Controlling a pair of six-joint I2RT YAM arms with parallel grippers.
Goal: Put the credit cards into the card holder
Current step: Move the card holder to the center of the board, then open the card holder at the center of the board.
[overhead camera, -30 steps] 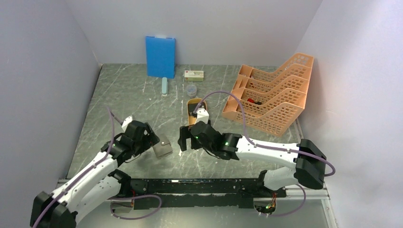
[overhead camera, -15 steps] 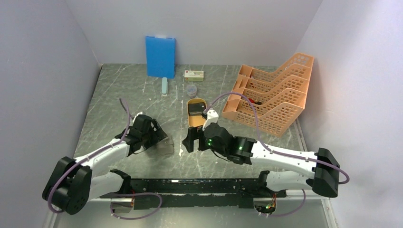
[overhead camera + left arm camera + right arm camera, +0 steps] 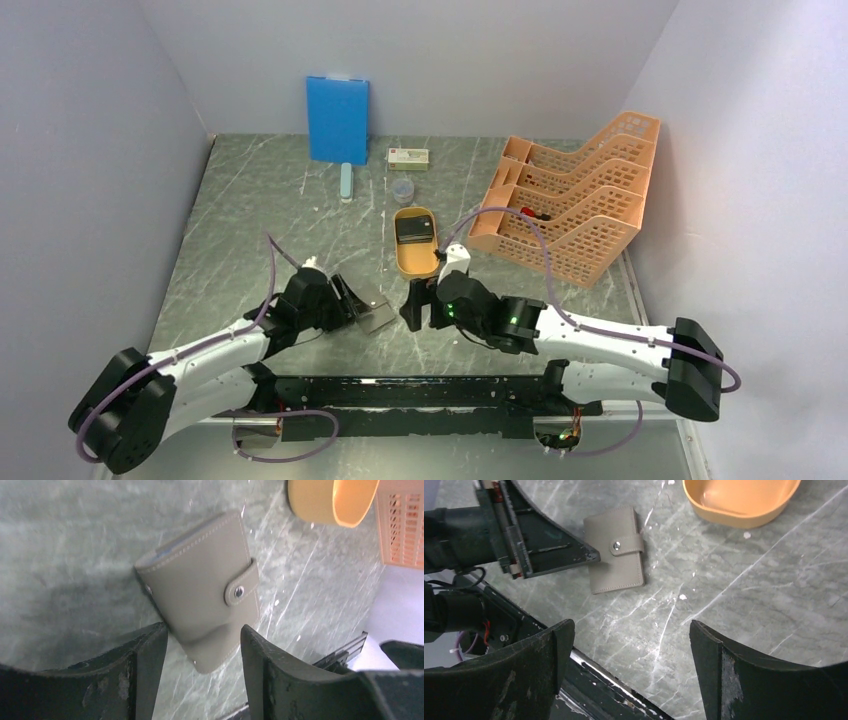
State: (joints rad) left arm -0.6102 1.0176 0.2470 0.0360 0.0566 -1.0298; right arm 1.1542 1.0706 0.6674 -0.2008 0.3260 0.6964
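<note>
Top external view: the left hand [image 3: 355,303] reaches low over the grey marbled surface [image 3: 260,220], and the card holder [image 3: 375,315] lies flat right at its fingertips. It is a taupe-grey folding wallet, closed, with its strap snapped shut.

In the left wrist view, the card holder [image 3: 200,595] has its near end between the two dark fingers [image 3: 145,660] of the left hand [image 3: 205,635], one finger at each long edge. The fingers stand partly open. I cannot tell whether they press on the wallet or only flank it.

The right hand [image 3: 420,305] hovers just beyond the wallet, facing the left hand across it. In the right wrist view, the right hand [image 3: 631,630] has its fingers spread wide with only bare surface between them. The card holder [image 3: 616,550] lies ahead of them and to the left, with a fingertip of the left hand at its edge.

The credit cards [image 3: 414,230], a dark stack, rest inside the orange tray [image 3: 400,262], which sits just ahead of the right hand. They are apart from the wallet and clear of both hands.
</note>
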